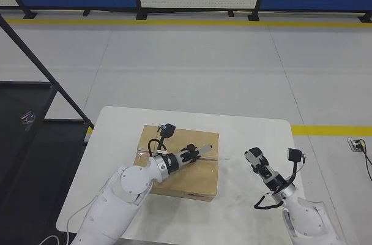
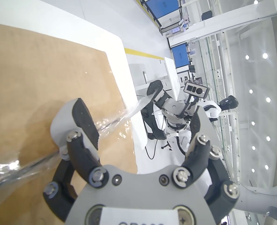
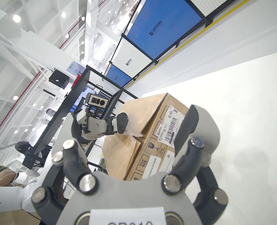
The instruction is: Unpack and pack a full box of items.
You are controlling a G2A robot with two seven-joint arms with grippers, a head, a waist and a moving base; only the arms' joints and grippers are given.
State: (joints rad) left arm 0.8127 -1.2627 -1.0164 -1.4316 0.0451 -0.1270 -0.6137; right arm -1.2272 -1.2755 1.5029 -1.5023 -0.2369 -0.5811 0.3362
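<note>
The box (image 1: 189, 177) sits closed on the desk (image 1: 247, 135), directly under the left pincer (image 2: 138, 105) and a short way in front of the right pincer (image 3: 132, 113). It is plain brown corrugated cardboard, matte, square-edged and low. A printed label (image 3: 170, 127) is stuck on the side wall that faces the right pincer.

Clear glossy tape (image 2: 115, 120) runs along the seam between the top flaps. It is wrinkled and glinting near the box's edge, and a loose end sticks out past that edge toward the right pincer. I cannot tell whether that end touches anything. At the same end the flaps look slightly parted.

The left pincer is spread wide and tipped on its side. One dark rubber pad (image 2: 85, 120) lies on the seam right over the crinkled tape, and the other finger stands up in the air, off the cardboard. This posture suits working the tape loose or pressing the flap down while the seal is broken, so I judge that unpacking has barely begun.

The right pincer is also spread, grips nothing, and hangs above bare desk just off the box's labelled side. It is probably waiting there to catch the tape end or steady the carton. The desk is smooth and white with rounded corners.
</note>
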